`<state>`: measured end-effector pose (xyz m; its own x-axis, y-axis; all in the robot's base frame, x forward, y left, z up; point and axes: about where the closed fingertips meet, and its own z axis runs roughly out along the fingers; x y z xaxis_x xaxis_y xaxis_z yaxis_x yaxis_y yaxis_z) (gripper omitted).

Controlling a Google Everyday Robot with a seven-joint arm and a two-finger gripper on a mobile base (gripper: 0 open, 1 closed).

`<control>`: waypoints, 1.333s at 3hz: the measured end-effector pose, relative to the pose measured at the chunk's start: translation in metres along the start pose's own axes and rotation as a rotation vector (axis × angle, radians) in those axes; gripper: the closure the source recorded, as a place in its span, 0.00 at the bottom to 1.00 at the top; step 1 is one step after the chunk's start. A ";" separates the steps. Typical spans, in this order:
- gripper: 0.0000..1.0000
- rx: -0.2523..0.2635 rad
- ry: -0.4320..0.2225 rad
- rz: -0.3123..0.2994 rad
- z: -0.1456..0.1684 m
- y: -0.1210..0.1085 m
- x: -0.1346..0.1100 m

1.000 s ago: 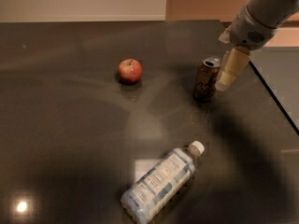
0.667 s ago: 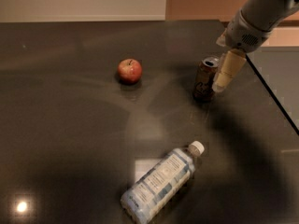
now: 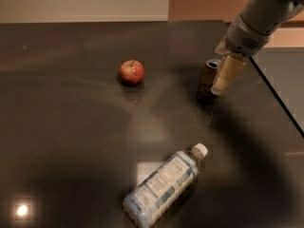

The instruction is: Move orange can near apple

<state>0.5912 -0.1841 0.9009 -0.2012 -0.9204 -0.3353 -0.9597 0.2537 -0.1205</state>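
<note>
The orange can (image 3: 206, 83) stands upright on the dark table (image 3: 71, 127), right of centre. The red apple (image 3: 131, 71) sits to its left, well apart from it. My gripper (image 3: 224, 75) comes down from the upper right and is right against the can's right side, at the height of its top rim. Part of the can's right edge is hidden behind the gripper.
A clear plastic bottle (image 3: 164, 185) with a white cap lies on its side near the front of the table. The table's right edge (image 3: 280, 106) runs diagonally just right of the can, with a lower grey surface beyond it.
My gripper has moved left and slightly down, from just right of the can to against its right side. The can, apple and bottle have not moved.
</note>
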 end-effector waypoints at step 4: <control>1.00 -0.029 -0.055 -0.051 -0.012 0.007 -0.057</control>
<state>0.5934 -0.1332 0.9301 -0.1419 -0.9137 -0.3807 -0.9739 0.1977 -0.1115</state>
